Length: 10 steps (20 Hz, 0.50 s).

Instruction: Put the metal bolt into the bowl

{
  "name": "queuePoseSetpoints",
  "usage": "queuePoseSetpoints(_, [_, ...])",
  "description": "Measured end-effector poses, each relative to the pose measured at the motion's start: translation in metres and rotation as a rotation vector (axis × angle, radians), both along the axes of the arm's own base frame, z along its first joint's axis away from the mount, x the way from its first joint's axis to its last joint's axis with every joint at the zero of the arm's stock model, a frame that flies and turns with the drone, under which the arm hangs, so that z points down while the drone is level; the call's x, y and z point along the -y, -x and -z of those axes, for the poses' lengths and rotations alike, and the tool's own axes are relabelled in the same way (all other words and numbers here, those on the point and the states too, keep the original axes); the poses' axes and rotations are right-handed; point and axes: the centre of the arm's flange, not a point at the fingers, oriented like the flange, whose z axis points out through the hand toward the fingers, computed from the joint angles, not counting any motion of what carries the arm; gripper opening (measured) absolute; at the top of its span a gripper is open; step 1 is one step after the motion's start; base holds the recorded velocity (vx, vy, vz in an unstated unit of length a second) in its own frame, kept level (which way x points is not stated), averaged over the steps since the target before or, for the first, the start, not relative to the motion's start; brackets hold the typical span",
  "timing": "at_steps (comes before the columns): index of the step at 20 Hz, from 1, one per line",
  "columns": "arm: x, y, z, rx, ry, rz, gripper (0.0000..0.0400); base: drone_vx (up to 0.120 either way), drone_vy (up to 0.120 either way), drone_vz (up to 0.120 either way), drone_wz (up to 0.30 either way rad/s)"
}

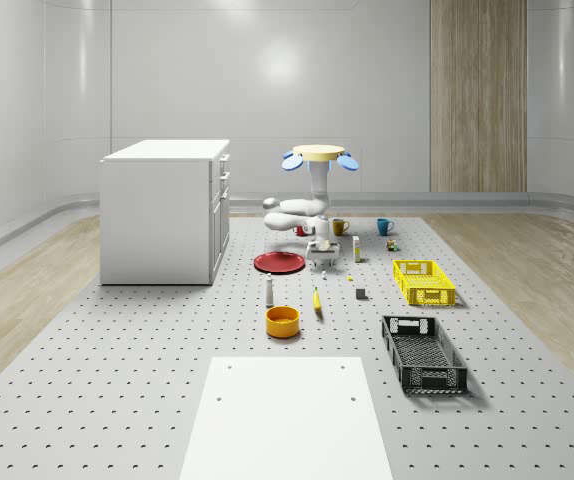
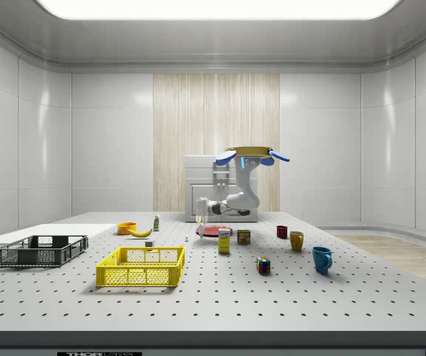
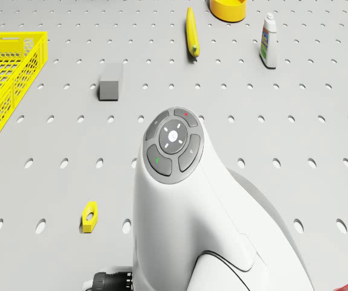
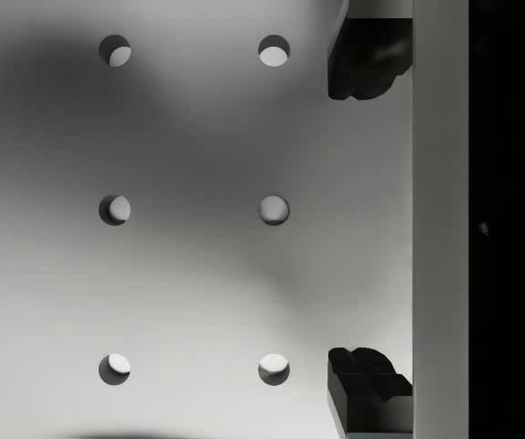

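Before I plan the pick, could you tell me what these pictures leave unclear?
- Metal bolt: too small to tell apart from the other small items on the table in the whole-scene view.
- Bowl: cut off by the frame edge in the drone view.
- Table surface beneath the arm: hidden by the arm in the drone view.

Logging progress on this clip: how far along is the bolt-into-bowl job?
Done: nothing; the yellow bowl looks empty. In hand: the drone hovers beside the red plate, with the gripper open and empty, low over the table. Left: grasping, carrying and dropping the bolt.
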Motion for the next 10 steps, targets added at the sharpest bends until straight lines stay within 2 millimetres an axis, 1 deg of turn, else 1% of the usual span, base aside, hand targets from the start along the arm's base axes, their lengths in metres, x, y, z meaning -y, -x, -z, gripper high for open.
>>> queuePoseSetpoints(10, [0.0,0.0,0.0,0.0,0.0,0.0,0.04,0.12,0.0,0.0,0.0])
